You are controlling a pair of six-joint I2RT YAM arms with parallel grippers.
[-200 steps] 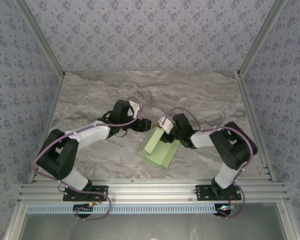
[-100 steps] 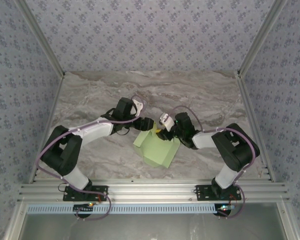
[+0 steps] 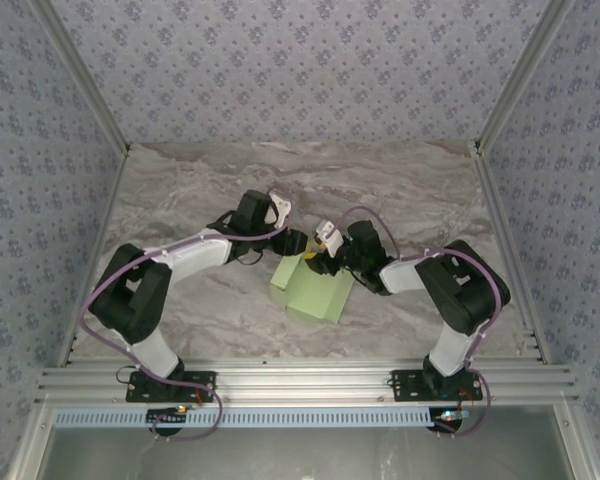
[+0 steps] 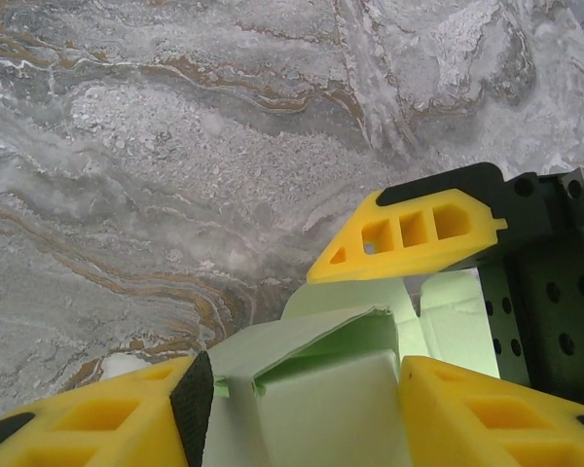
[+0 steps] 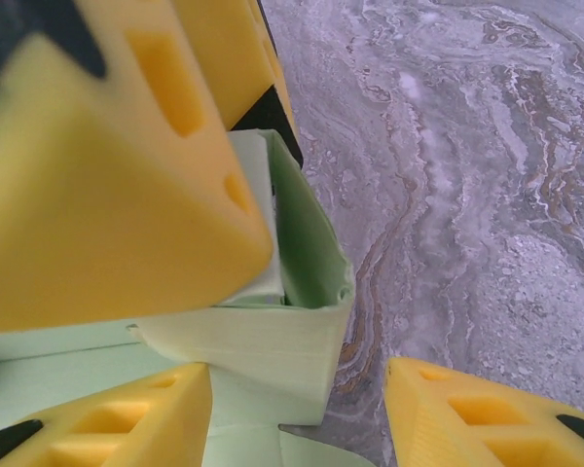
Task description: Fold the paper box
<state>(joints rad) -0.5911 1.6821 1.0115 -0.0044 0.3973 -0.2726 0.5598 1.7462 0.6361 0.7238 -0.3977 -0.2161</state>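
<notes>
Paper box [image 3: 312,296] sits on the bench [image 3: 180,200] near the middle, slightly toward the near edge, between the two arms. It's partly folded: near part lies low, far end has walls standing up. Both tools meet at that far end. Left tool [image 3: 296,243] comes in from the left-far side, right tool [image 3: 315,261] from the right, and the two tips are just beside each other over the card. On the left wrist view the left tool [image 4: 300,394] straddles a raised folded corner of the box [image 4: 316,413]. The card reaches across to both fingers [image 4: 97,433], jaws apart by that width. Can't tell if it's actually squeezing or just bracketing it. One finger of the right tool [image 4: 409,233] shows past the corner, over a pale flap. On the right wrist view the right tool [image 5: 300,379] is spread. An upright box wall [image 5: 263,345] sits against its left finger [image 5: 117,418], with bare bench showing between the wall edge and the other finger, so nothing is clamped there. A finger of the left tool [image 5: 107,175] sits right against the upper flap.
</notes>
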